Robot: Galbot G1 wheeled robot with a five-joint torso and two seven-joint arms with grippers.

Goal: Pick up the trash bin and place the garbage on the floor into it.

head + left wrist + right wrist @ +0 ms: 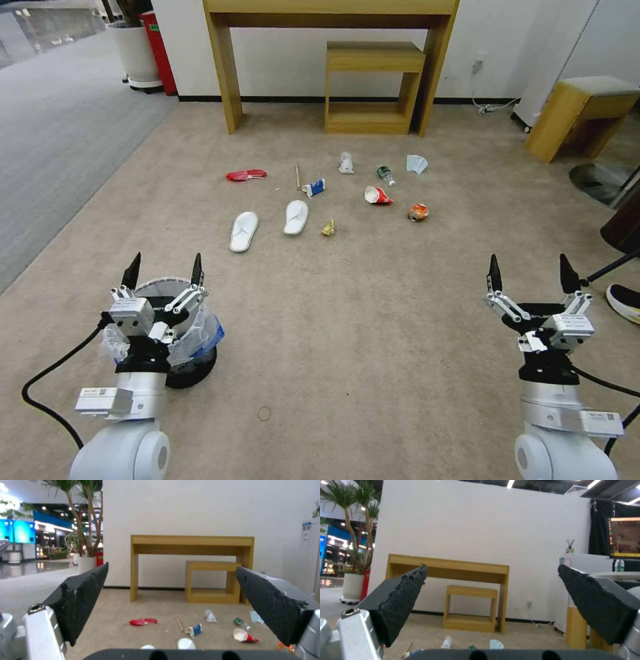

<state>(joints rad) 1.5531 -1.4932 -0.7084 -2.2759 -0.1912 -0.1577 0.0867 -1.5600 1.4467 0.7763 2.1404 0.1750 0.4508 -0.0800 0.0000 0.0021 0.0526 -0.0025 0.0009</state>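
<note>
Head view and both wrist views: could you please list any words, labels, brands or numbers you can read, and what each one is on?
No text can be read.
Tags on the left gripper and right gripper arms: print too small.
Blue-white cup, red-white cup, green-labelled bottle, orange can: markings blurred.
Red cabinet, green sticker: unreadable.
Monitor: content blurred.

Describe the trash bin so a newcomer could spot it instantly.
On the beige carpet, look well short of the wooden desk and the scattered litter, directly under the open left gripper. The trash bin is small, round and black, the only item lined with crinkled bluish plastic.
</note>
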